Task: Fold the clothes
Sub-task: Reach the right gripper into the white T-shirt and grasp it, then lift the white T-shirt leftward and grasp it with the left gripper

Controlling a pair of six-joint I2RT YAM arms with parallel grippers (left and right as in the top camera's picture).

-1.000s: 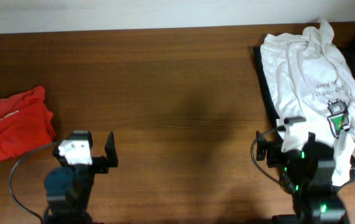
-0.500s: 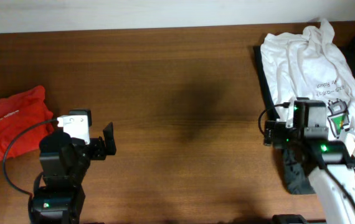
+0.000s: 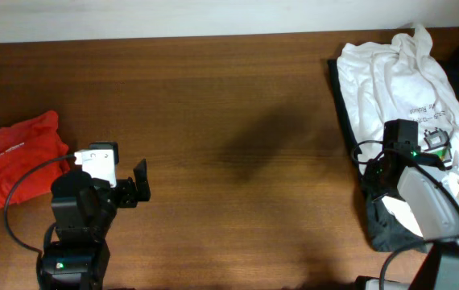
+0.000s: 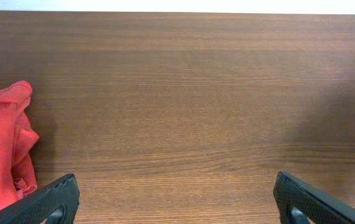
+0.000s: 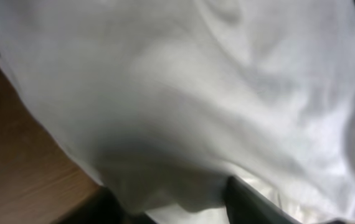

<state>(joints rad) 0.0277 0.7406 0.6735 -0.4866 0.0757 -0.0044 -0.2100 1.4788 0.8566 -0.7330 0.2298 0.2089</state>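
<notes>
The clothes, a white T-shirt (image 3: pixel 399 80) with a small green-and-black graphic (image 3: pixel 437 141), lie crumpled at the table's right end. My right gripper (image 3: pixel 392 145) is down on the shirt's left side, just left of the graphic. In the right wrist view its gripper (image 5: pixel 171 202) has a blurred fold of white cloth (image 5: pixel 184 112) bulging between its dark, partly closed fingers (image 5: pixel 258 202). Whether they pinch the cloth does not show. My left gripper (image 3: pixel 105 179) hovers at the front left, open and empty (image 4: pixel 177 202) over bare wood.
A black garment (image 3: pixel 377 229) lies under the white shirt and sticks out along its left side and front. A crumpled orange-red garment (image 3: pixel 24 165) sits at the left edge, also in the left wrist view (image 4: pixel 0 149). The wooden table (image 3: pixel 229 121) spans the middle.
My right arm has reached forward onto the white shirt and its jaws have narrowed around a fold. The left arm turned a little earlier and has since stayed still.
</notes>
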